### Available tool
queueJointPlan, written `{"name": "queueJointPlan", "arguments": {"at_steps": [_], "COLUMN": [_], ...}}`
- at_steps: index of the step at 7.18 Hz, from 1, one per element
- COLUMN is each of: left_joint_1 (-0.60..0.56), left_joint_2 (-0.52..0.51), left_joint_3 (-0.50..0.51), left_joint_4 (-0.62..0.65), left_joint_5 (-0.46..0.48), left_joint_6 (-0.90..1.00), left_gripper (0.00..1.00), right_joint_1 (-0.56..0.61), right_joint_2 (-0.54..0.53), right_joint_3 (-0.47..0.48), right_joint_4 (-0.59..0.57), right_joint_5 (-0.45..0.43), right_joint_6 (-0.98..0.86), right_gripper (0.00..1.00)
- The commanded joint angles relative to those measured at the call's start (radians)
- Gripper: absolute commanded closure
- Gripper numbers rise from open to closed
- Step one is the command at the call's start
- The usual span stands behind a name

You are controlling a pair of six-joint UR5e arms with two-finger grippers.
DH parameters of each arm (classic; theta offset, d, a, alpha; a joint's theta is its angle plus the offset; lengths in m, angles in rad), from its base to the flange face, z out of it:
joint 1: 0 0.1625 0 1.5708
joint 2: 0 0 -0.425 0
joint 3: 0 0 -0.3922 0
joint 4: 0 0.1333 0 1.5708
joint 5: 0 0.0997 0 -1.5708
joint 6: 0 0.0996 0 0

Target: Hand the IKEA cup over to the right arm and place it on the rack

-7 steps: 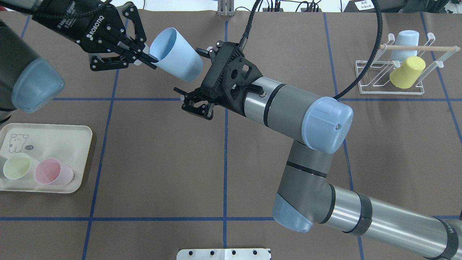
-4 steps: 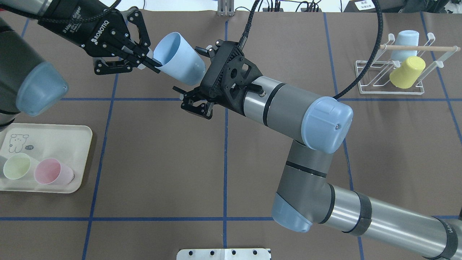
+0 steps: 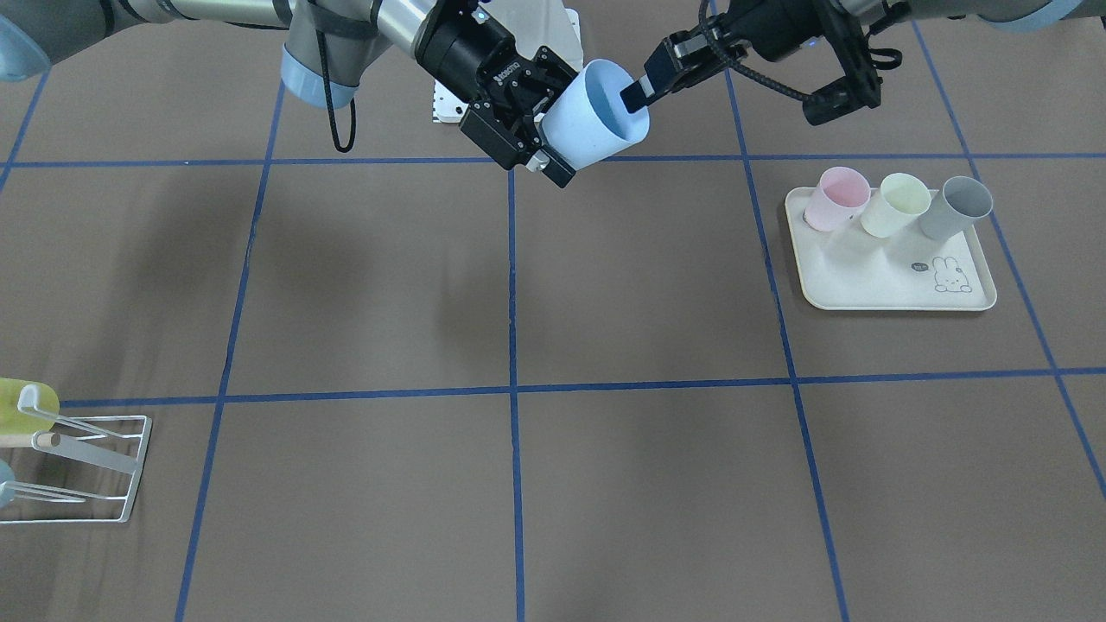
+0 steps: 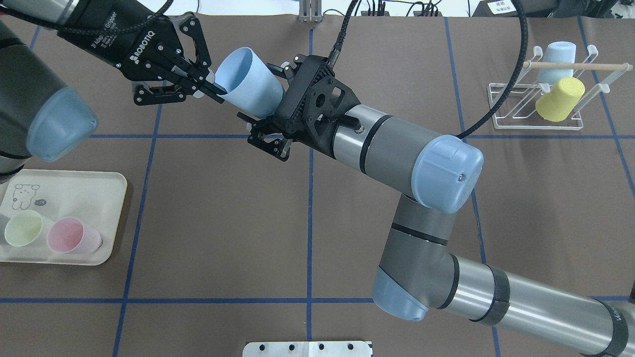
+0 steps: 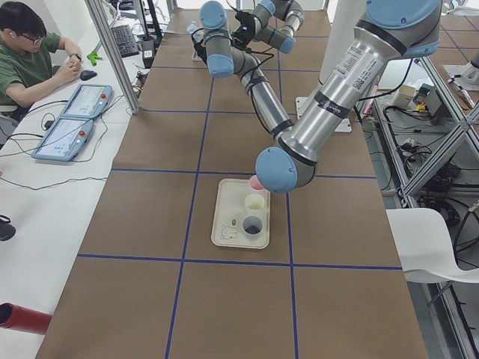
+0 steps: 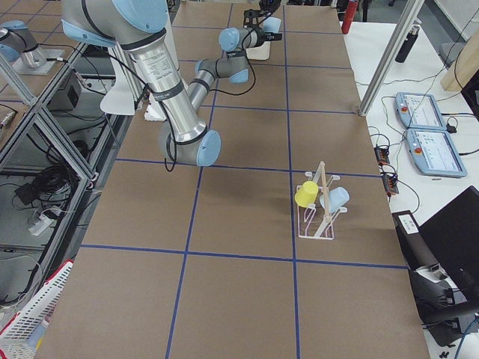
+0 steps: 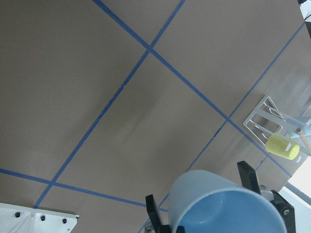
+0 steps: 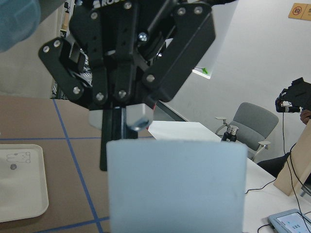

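In the upper left of the overhead view the left hand (image 4: 214,90) is clenched on the rim of the pale blue cup (image 4: 248,82), one finger inside the mouth, one outside; the cup hangs tilted above the brown tabletop (image 4: 223,208), mouth toward that hand; the right hand (image 4: 265,101) is spread wide, one finger on either side of the cup's base; the rack (image 4: 533,125) stands at the upper right, well apart, carrying a yellow cup (image 4: 560,99) and a second blue cup (image 4: 558,59); a cream tray (image 4: 74,181) lies at the left edge.
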Motion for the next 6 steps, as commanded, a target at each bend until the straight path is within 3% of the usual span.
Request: {"name": "queueJointPlan", "arguments": {"at_steps": [1, 4, 6], "left_joint_1": [0.001, 0.013, 0.013], "left_joint_2": [-0.005, -0.020, -0.062], "left_joint_3": [0.006, 0.018, 0.035], "left_joint_4": [0.000, 0.000, 0.000], "left_joint_5": [0.000, 0.002, 0.002], "left_joint_6": [0.000, 0.000, 0.008], "left_gripper": [1.00, 1.00, 0.39], "right_joint_1": [-0.002, -0.017, -0.017], "right_joint_2": [-0.002, -0.003, -0.011], "right_joint_3": [0.002, 0.002, 0.002], "right_joint_4": [0.000, 0.000, 0.000], "right_joint_5": [-0.003, -0.066, -0.066], "right_joint_6": [-0.009, -0.024, -0.024], "right_gripper": [0.29, 0.33, 0.38]}}
